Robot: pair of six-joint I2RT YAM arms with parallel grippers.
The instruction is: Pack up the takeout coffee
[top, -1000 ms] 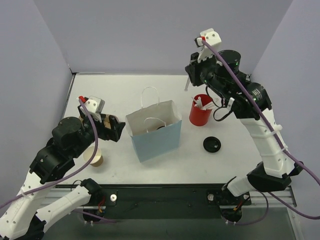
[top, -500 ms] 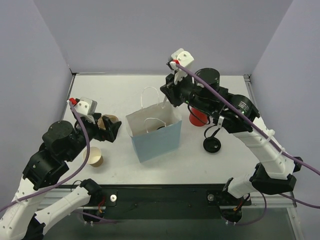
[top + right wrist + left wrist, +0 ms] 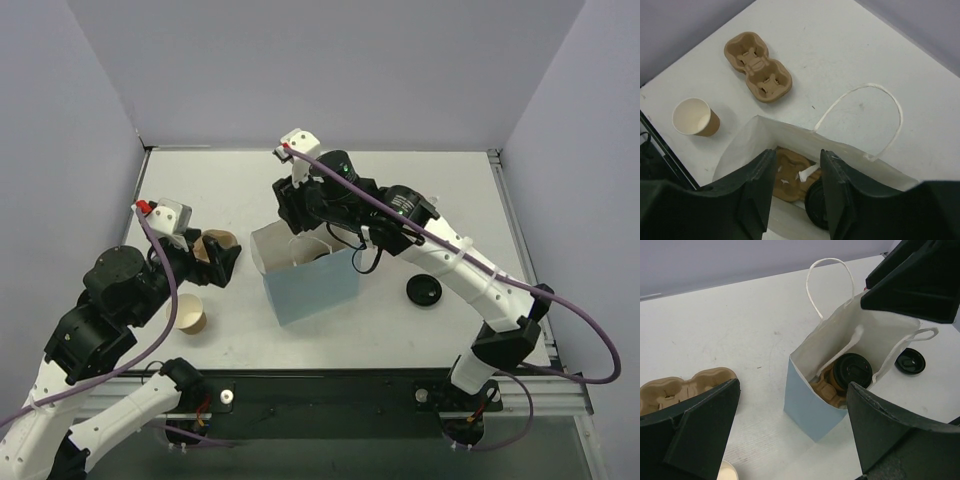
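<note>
Black-lidded kraft takeout coffee (image 3: pixel 853 371) upright inside blue paper bag (image 3: pixel 805 405) | we read it beneath right gripper (image 3: pixel 797 155), fingers slightly parted, empty | left gripper (image 3: pixel 792 385) wide, farther.

bag (image 3: pixel 310 275): is standing upright near the middle of the table (image 3: pixel 200 180), its mouth opening upward.
takeout coffee (image 3: pixel 853 371): is sitting at the bottom inside the bag, touching a cup carrier (image 3: pixel 826 387) lying there too.
second carrier (image 3: pixel 758 67): is lying on the table left of the bag.
open cup (image 3: pixel 188 313): is standing nearer the arms, in front of the second carrier.
loose lid (image 3: pixel 423 289): is lying flat right of the bag.
right gripper (image 3: pixel 796 170): is hanging over the bag's mouth.
</note>
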